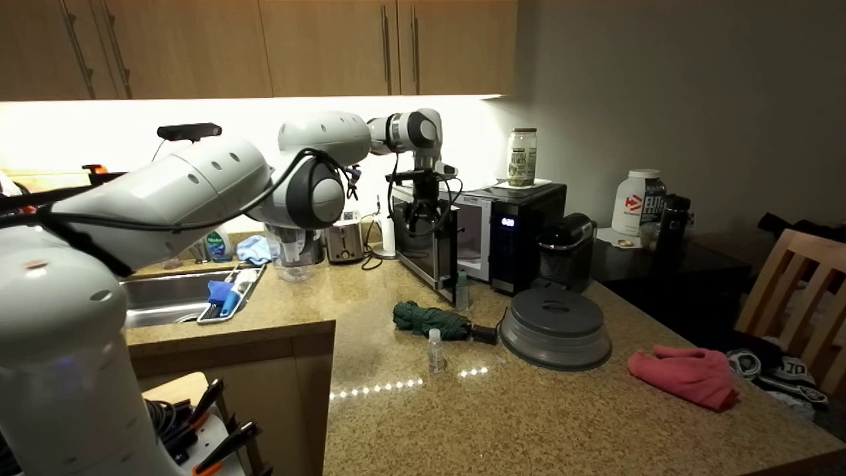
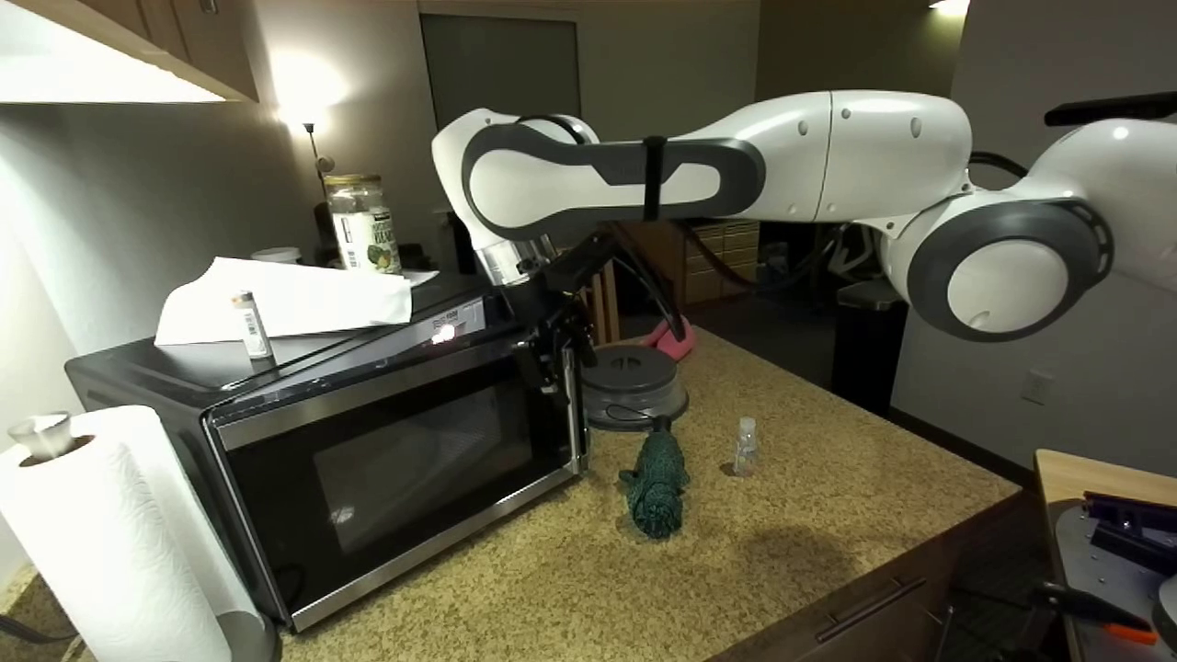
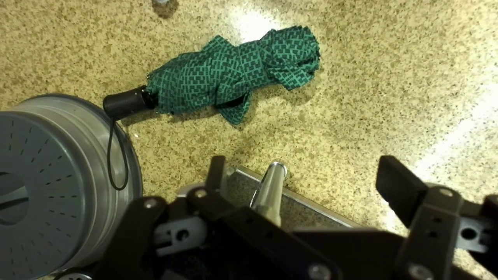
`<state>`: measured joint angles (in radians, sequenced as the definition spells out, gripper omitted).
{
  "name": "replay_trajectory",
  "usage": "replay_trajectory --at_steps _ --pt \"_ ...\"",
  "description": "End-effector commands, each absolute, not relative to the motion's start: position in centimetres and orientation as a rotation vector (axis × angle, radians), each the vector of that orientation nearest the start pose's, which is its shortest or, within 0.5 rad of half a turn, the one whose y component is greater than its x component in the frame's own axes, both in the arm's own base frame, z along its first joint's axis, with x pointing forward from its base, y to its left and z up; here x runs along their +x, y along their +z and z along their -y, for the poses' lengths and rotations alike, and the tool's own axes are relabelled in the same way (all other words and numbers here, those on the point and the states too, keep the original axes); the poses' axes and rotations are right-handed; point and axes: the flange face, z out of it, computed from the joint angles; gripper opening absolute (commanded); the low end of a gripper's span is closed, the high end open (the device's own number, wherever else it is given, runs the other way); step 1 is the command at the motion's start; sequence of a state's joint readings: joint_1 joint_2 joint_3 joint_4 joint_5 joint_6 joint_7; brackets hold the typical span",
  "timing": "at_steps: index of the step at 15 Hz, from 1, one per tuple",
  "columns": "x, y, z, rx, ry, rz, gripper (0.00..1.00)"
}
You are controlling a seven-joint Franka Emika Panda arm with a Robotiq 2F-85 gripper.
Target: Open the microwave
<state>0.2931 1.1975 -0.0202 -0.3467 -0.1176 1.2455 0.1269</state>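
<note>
Black microwave (image 1: pixel 517 254), centre-right; gap left between door edge (image 1: pixel 452 258) and cavity (image 1: pixel 470 228).
Gripper (image 3: pixel 302 171) spread wide, handle (image 3: pixel 270 192) seen between.

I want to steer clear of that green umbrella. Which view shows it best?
The wrist view: the umbrella appears whole and unobstructed, seen from above, black grip included. Both exterior views show it smaller, from lower angles.

A green umbrella (image 3: pixel 202 79), patterned in darker interlocking blocks and black at the handle (image 3: pixel 126 102), stands out against a tan counter (image 1: pixel 595 423) speckled brown. The microwave (image 2: pixel 395 450) is black trimmed in silver, the robot arm (image 2: pixel 791 161) white and dark grey, the gripper (image 3: pixel 303 169) black. A cloth (image 1: pixel 687 377) shows coral red, a domed cover (image 1: pixel 556 324) grey, the paper towels (image 2: pixel 106 542) white.
</note>
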Motion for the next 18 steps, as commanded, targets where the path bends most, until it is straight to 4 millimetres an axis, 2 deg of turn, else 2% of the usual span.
replay_trajectory --at_steps 1,11,15,18 --pt "72.4 35.6 -20.1 -3.266 0.487 0.22 1.0" --pt "69.4 42.2 -19.8 -3.217 0.632 0.226 1.0" --pt "69.5 44.0 -19.1 -3.199 0.573 0.231 1.0" --pt "70.1 45.4 -17.0 -3.184 0.518 0.18 1.0"
